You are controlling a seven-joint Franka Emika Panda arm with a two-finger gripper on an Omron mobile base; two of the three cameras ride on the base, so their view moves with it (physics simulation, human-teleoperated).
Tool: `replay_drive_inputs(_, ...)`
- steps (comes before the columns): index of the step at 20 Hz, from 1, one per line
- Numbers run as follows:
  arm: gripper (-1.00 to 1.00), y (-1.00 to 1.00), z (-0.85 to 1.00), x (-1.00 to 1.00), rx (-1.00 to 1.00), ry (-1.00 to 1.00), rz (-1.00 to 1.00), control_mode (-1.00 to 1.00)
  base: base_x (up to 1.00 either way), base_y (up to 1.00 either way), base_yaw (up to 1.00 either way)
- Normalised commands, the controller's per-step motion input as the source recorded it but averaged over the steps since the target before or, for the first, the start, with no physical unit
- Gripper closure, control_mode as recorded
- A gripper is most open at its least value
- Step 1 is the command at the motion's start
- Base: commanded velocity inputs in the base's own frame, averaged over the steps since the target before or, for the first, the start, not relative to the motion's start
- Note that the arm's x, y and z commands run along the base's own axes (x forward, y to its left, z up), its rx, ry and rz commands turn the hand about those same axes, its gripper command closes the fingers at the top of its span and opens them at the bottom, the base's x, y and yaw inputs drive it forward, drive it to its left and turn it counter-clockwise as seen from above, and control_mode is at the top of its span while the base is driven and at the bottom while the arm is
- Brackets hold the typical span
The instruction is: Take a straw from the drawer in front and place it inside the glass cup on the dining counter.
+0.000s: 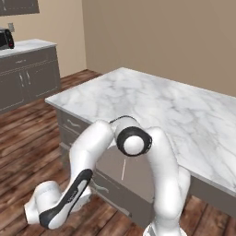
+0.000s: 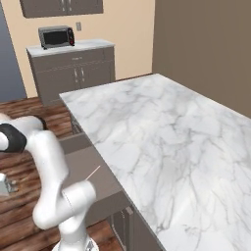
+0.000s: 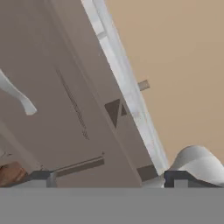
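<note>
The drawer (image 1: 115, 159) stands pulled out from under the dining counter (image 1: 175, 115), whose white marble top fills the middle of both base views. A thin pale straw (image 1: 123, 169) lies on the drawer floor, also seen as the straw (image 2: 93, 172) in the drawer (image 2: 81, 159). My arm bends down to the left of the drawer front, its hand low above the floor. In the hand view my gripper (image 3: 108, 177) is open, fingertips far apart with nothing between them, facing dark cabinet fronts and a curved silver handle (image 3: 19, 97). The glass cup is out of view.
A wall counter (image 2: 73, 61) with grey cabinets and a microwave (image 2: 56, 36) stands at the back left. Wooden floor (image 1: 27, 147) lies to the left of the island. A beige wall runs behind the dining counter.
</note>
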Motion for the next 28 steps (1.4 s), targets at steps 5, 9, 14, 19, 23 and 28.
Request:
replay_drive_inputs(5, -1.00, -0.45, 1.00, 0.00, 0.34, -0.02, 0.00, -1.00, 0.00, 0.00, 0.00)
replay_drive_inputs(9, -1.00, -0.63, 1.00, 0.00, 0.35, -0.08, 0.00, -1.00, 0.00, 0.00, 0.00)
replay_drive_inputs(14, -1.00, -0.60, 1.00, 0.00, 0.41, -0.02, 0.00, -1.00, 0.00, 0.00, 0.00)
replay_drive_inputs(19, -1.00, -0.40, 1.00, 0.09, 0.39, 0.00, 0.00, -1.00, 0.00, 0.00, 0.00)
replay_drive_inputs(23, -1.00, -0.35, 0.86, 0.23, 0.33, 0.00, 0.00, -1.00, 0.00, 0.00, 0.00)
replay_drive_inputs(28, -1.00, -0.25, 0.18, 0.29, 0.22, 0.01, 0.00, -1.00, 0.00, 0.00, 0.00)
